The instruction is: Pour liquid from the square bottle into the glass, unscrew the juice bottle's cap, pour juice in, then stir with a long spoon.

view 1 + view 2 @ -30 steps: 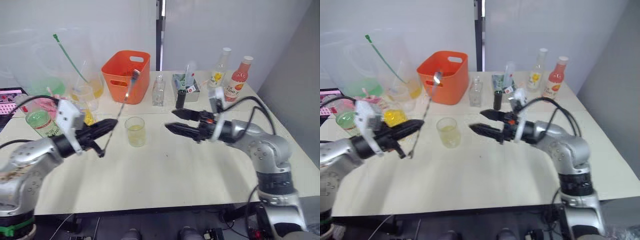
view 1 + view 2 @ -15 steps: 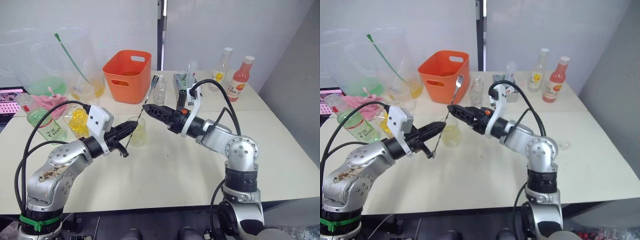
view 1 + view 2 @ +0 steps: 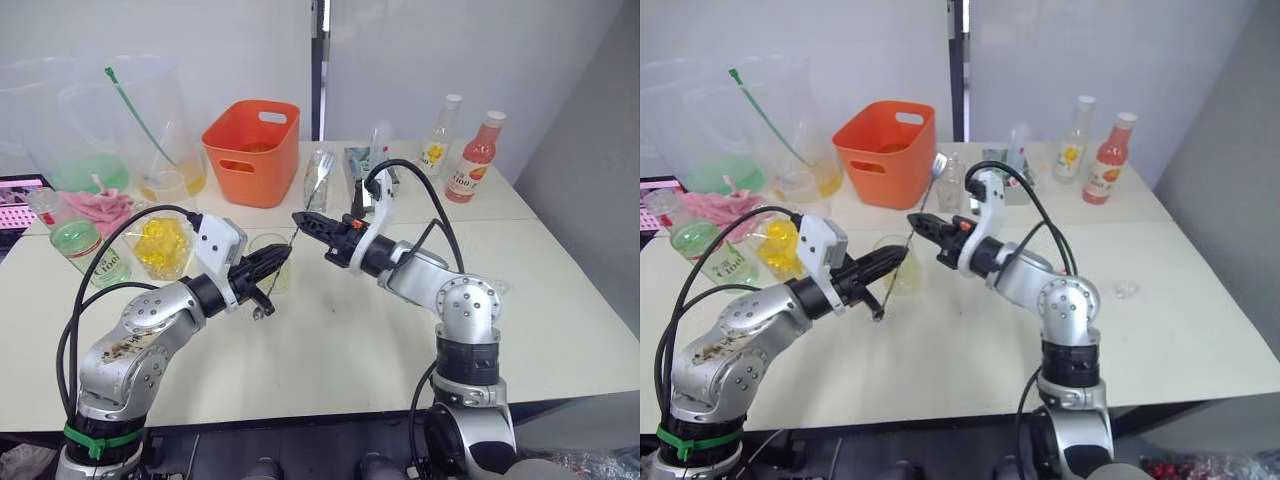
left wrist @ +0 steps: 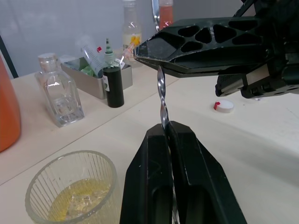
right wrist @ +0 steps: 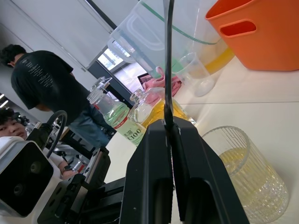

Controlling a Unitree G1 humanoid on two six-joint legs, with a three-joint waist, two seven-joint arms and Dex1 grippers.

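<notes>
The long spoon (image 4: 162, 100) stands tilted over the table, its fork end up near the clear bottle. My left gripper (image 3: 281, 254) is shut on the lower part of its twisted stem. My right gripper (image 3: 298, 218) comes in from the right and is shut on the stem just above the left one. The glass (image 4: 70, 196), with yellow liquid in its bottom, stands right behind the left gripper. The square bottle (image 3: 160, 245) with yellow contents sits left of it, and the juice bottle (image 3: 88, 243) further left. Its white cap (image 4: 223, 106) lies loose on the table.
An orange basket (image 3: 252, 150), a slim clear bottle (image 3: 318, 182), a metal tray (image 3: 372, 172), a yellow-labelled bottle (image 3: 438, 140) and a pink-red bottle (image 3: 470, 160) line the back. A big plastic jug (image 3: 120, 120) with a green stick stands far left. People (image 5: 42, 84) stand beyond the table.
My right gripper, open a second ago, has reached left to the spoon and shut on its stem. The left arm has carried the spoon rightward, in front of the glass.
</notes>
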